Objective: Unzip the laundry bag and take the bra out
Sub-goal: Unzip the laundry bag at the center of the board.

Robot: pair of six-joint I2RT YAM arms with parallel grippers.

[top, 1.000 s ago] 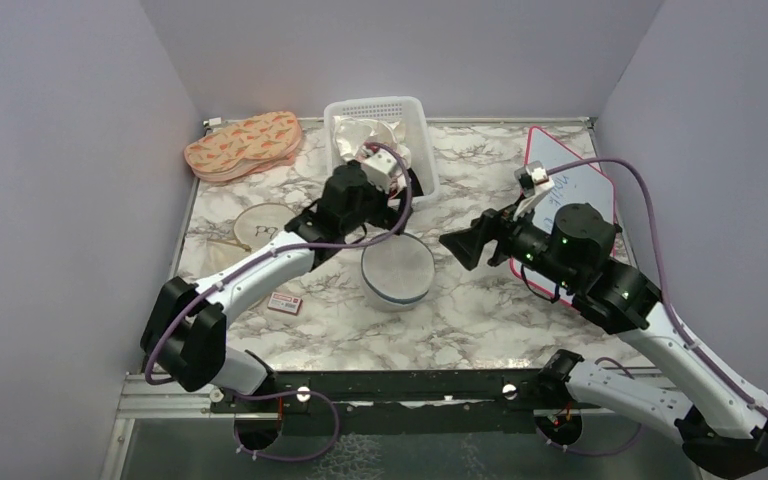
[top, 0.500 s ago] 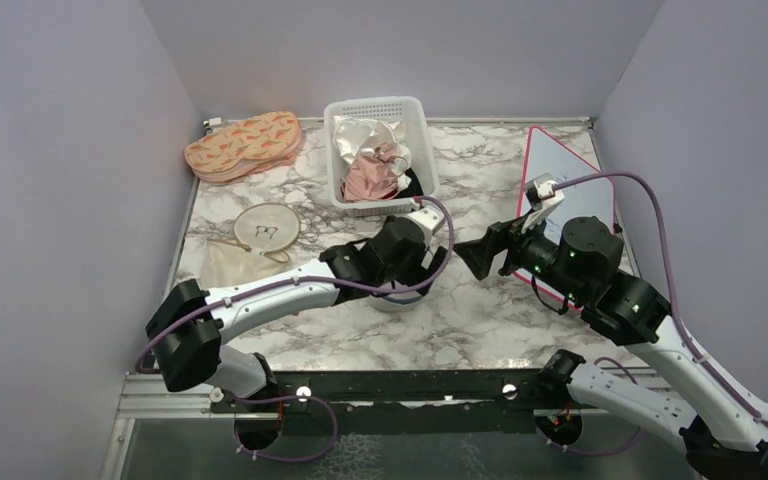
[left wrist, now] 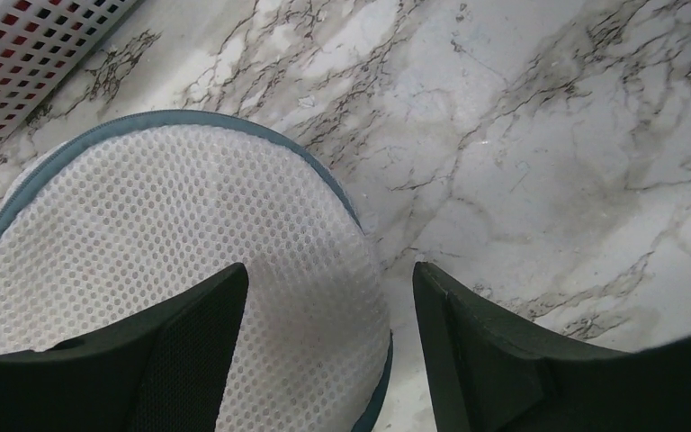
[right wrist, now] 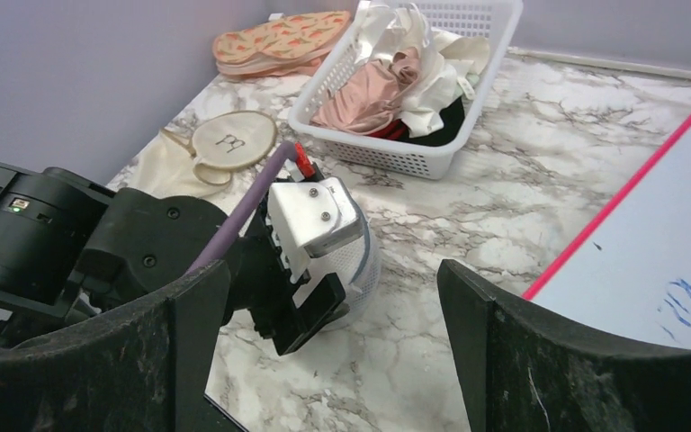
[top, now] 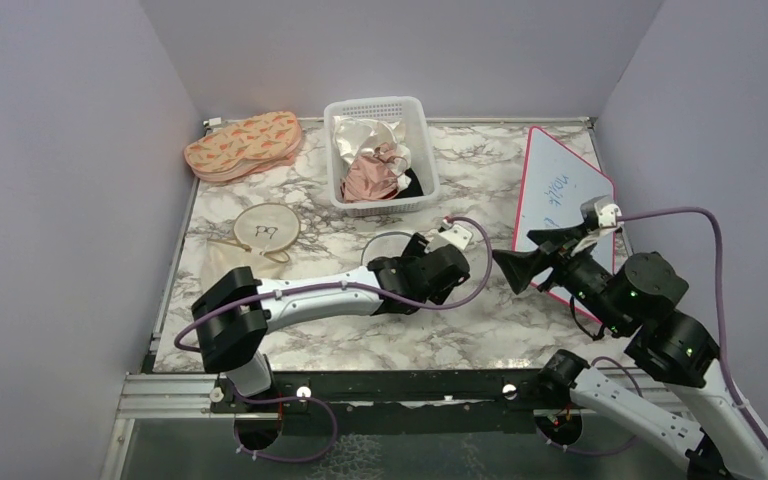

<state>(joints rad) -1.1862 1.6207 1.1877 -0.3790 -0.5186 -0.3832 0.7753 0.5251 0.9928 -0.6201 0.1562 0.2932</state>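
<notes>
1. Top: the left arm lies low across the surface (top: 480, 160), its wrist over the bag (top: 385, 247). The right arm is raised, with the right claw (top: 512, 266) pointing left, apart from the bag.
2. Left wrist: the left claw (left wrist: 328, 274) is spread wide, straddling the bag's right edge.
3. Right wrist: the right claw is wide and empty.

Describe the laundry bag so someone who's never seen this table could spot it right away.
Start at the white slotted basket at the back of the marble table. Just in front of it, under the left gripper, sits the laundry bag. It is the only round white mesh drum with a blue-grey rim, unlike the flat cream pouch.
</notes>
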